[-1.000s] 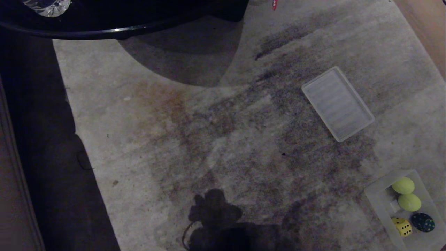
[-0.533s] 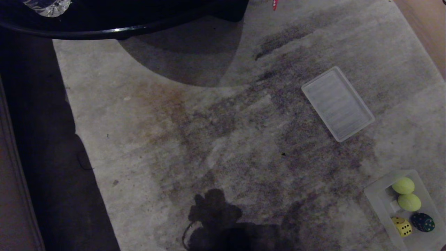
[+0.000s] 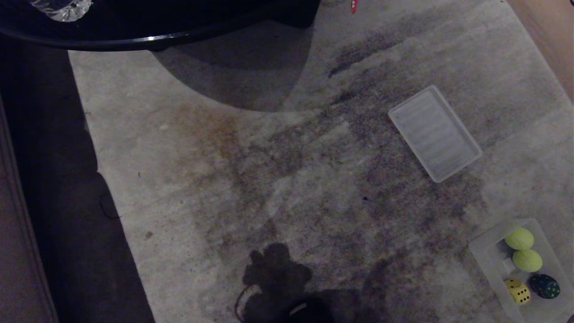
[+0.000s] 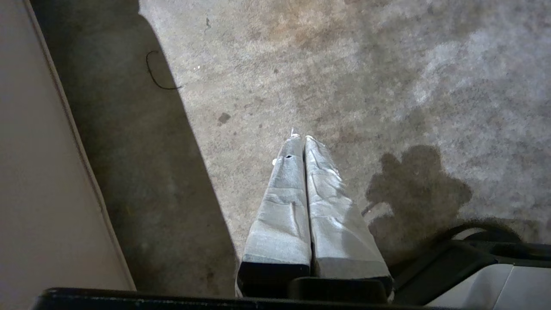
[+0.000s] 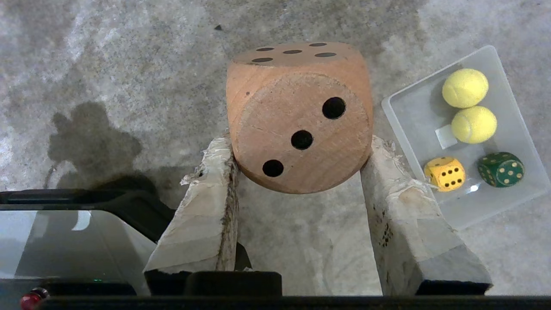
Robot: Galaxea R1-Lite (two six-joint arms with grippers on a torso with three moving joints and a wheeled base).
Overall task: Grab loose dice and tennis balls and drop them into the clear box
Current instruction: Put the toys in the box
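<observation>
I see a big stained rug (image 3: 278,170) with lots of bare room in the middle. A flat ribbed lid (image 3: 434,133) lies on it, well apart from the clear box (image 3: 486,251) near my right side. In the box sit two tennis balls (image 5: 465,88), a yellow die (image 5: 444,173) and a green die (image 5: 500,169). My right fingers (image 5: 297,146) are clamped on a tan die (image 5: 299,116), above the rug beside the box. My left fingers (image 4: 301,140) are pressed together, holding nothing. I can read no writing anywhere.
</observation>
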